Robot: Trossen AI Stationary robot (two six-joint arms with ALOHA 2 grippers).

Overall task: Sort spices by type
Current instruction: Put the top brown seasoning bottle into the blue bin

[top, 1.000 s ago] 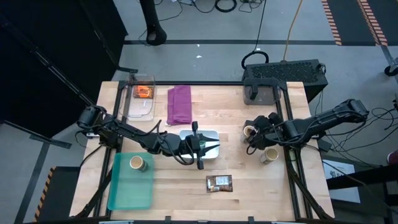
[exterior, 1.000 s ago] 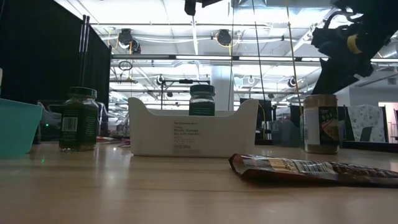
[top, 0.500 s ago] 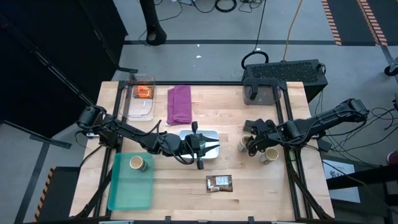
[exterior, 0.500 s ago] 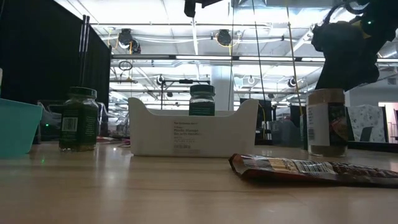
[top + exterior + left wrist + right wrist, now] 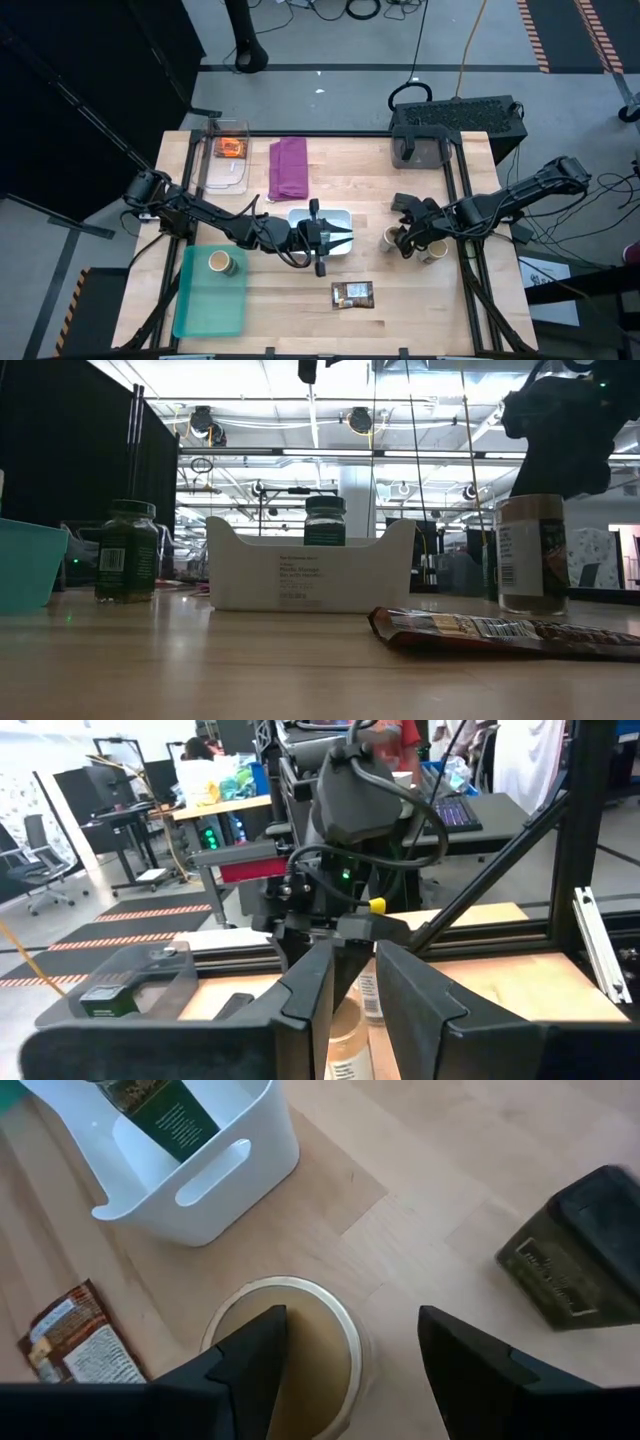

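Tan-lidded jar (image 5: 285, 1345) sits below the fingers of the right gripper (image 5: 402, 240), which we see apart above it and off to one side, near the right side of the wooden table (image 5: 400, 175). In the low view its base is level with the tabletop, though we cannot tell whether it touches. A second tan-lidded jar (image 5: 435, 250) stands just beside it on the right, and a third (image 5: 220, 262) stands in the teal tray (image 5: 205, 310) at front left.

We find the left gripper (image 5: 340, 238) over the white bin (image 5: 335, 216) in the middle, its fingers a little apart with nothing between them. One green-lidded jar (image 5: 325, 520) stands inside that bin. Another green-lidded jar (image 5: 127, 552) stands on the table between the bin and the tray in the low view.

We see the dark brown packet (image 5: 352, 293) lying flat in front of the bin, and the orange packet (image 5: 232, 148) in a clear container (image 5: 222, 178) at back left, beside the folded purple cloth (image 5: 289, 167).
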